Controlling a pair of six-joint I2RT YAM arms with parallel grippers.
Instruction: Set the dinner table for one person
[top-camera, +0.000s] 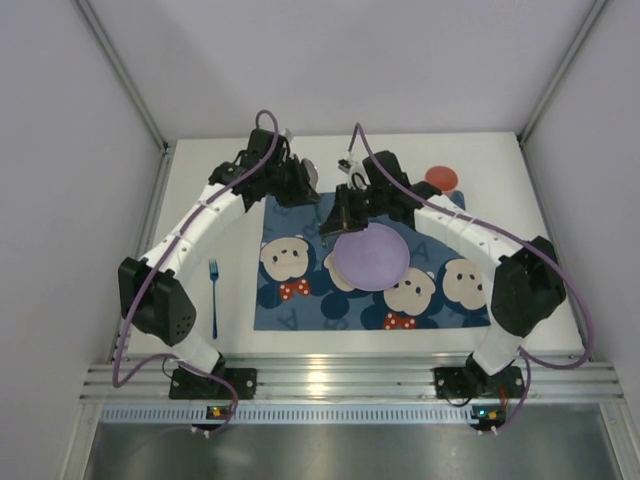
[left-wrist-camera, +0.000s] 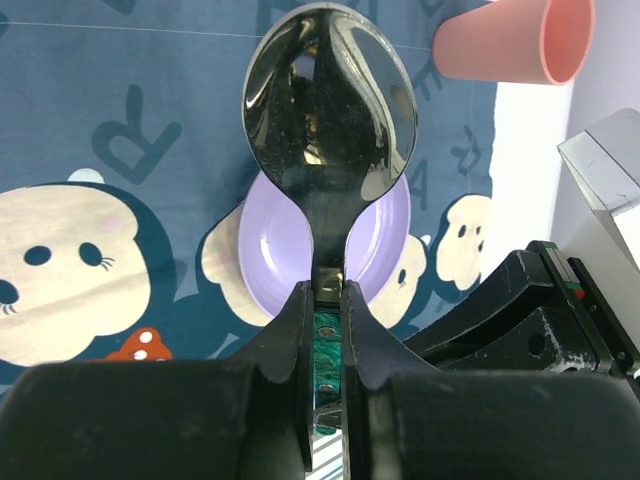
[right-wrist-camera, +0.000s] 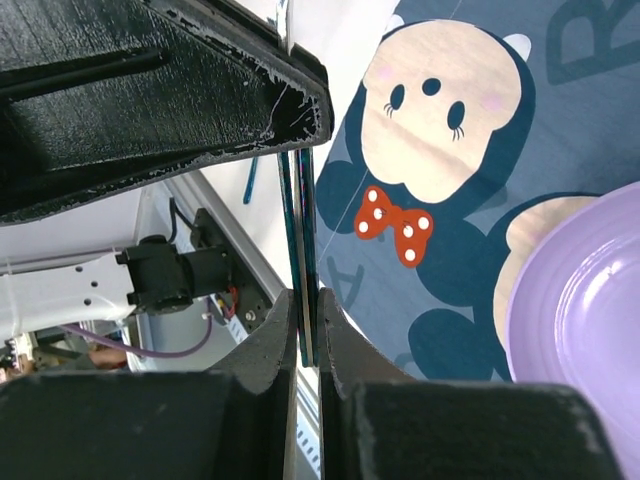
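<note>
While your left gripper (left-wrist-camera: 325, 292) pinches the green handle of the spoon (left-wrist-camera: 330, 110), its jaws sit narrow around it. The shiny bowl sticks out ahead, and in the wrist view the purple plate (top-camera: 370, 255) shows behind it.

Over on your right gripper (right-wrist-camera: 305, 295), the jaws are squeezed tight on a thin utensil (right-wrist-camera: 297, 220). It's blue-green and seen edge-on, so you can't tell what kind it is. It runs up from the fingertips past a black part close to the camera.

Both grippers hang over the far half of the mat (top-camera: 300, 312), near each other but apart. Your left one is by the mat's far left corner and your right one is at the plate's far edge.

That blue mat with its cartoon bears lies flat in the middle of the table (top-camera: 480, 170), the big white top stretching from your arm bases to the back wall. The plate's on the mat, near the middle. A blue fork (top-camera: 214, 295) lies on bare table just left of the mat, tines toward the far side. A pink cup (top-camera: 441, 178) sits by the mat's far right corner.
</note>
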